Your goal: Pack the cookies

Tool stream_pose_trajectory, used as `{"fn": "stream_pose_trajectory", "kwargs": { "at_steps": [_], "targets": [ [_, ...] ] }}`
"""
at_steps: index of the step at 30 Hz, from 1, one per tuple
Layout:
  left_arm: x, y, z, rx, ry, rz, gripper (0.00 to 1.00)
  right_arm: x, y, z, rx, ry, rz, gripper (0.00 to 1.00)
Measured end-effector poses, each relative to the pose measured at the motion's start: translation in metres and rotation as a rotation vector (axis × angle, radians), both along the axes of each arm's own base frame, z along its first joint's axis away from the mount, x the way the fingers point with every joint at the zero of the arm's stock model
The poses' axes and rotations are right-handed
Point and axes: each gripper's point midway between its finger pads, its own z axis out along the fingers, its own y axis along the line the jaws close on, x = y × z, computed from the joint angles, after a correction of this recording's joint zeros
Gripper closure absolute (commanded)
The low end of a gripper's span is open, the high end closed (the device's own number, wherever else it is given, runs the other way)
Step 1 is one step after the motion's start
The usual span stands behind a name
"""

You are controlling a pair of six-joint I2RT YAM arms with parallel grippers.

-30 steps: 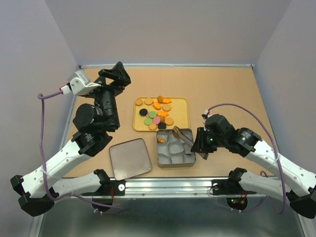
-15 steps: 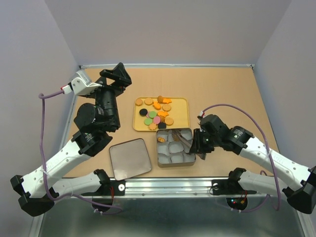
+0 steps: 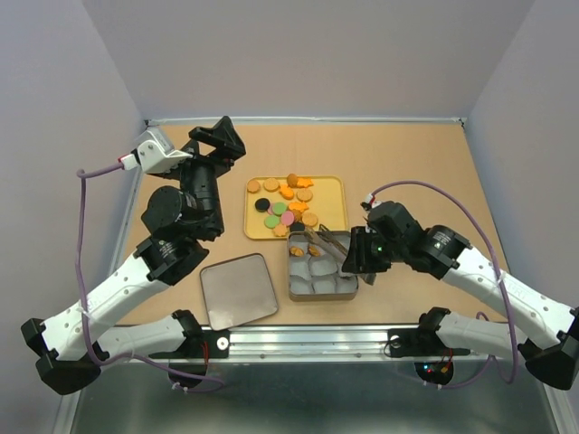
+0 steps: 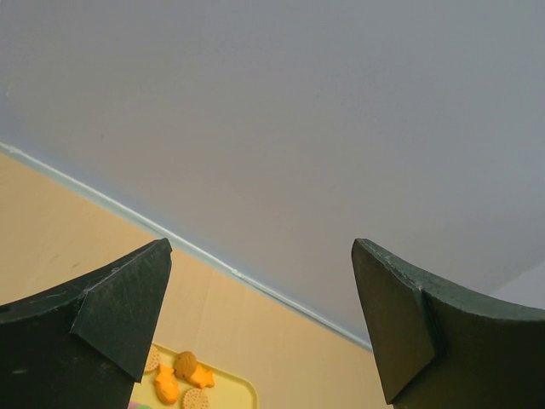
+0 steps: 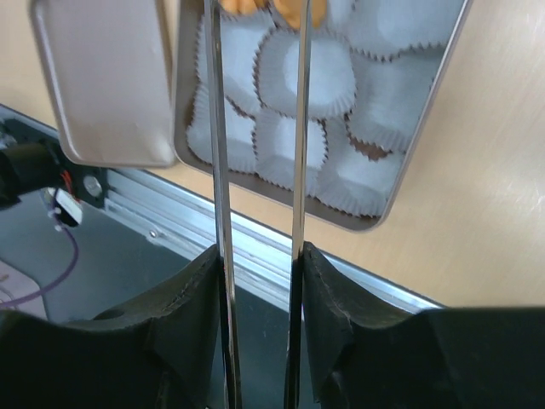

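My right tool is pinching a pair of metal tongs, one finger pressed against each blade from outside. The blades run parallel with a gap between them, out over the open tin. From above, the tongs slant from the tool toward the tin's far left corner. Their tips end near the far row of white paper cups.

Most of the cookies lie on the yellow tray, just beyond the tin. They are tan, pink, green and black discs with some orange shapes among them, the nearest right by the tong tips as seen from above. Two orange-tan pieces sit inside the tin, in the far row of cups. In the right wrist view they show only as orange slivers at the top edge, right at the blade ends. I cannot tell whether the tips touch either piece.

My left tool is spread wide with nothing between its fingers. It is raised off the counter to the left of the tray and tilted toward the back wall. A few tray cookies peek in at the bottom of its view, below the tool and apart from it.

The tin's lid lies flat on the counter, just left of the tin.
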Motion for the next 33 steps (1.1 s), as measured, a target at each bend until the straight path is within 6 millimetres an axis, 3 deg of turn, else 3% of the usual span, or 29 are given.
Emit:
{"fn": "stream_pose_trajectory", "kwargs": {
  "at_steps": [12, 15, 24, 28, 33],
  "targets": [
    [0.003, -0.005, -0.008, 0.035, 0.024, -0.011, 0.01, 0.032, 0.010, 0.081, 0.087, -0.204, -0.031, 0.53],
    [0.003, -0.007, -0.010, 0.063, 0.031, -0.021, 0.01, 0.049, 0.013, 0.078, 0.025, -0.222, -0.050, 0.54],
    [-0.012, 0.011, -0.004, 0.115, 0.027, -0.037, 0.01, 0.140, 0.053, 0.033, -0.221, -0.185, -0.058, 0.61],
    [-0.022, 0.024, -0.004, 0.098, 0.018, -0.035, 0.01, 0.180, 0.048, 0.025, -0.242, -0.182, -0.098, 0.62],
    [-0.026, 0.032, -0.020, 0.103, 0.041, -0.028, 0.01, 0.211, 0.043, 0.025, -0.236, -0.199, -0.126, 0.63]
  ]
}}
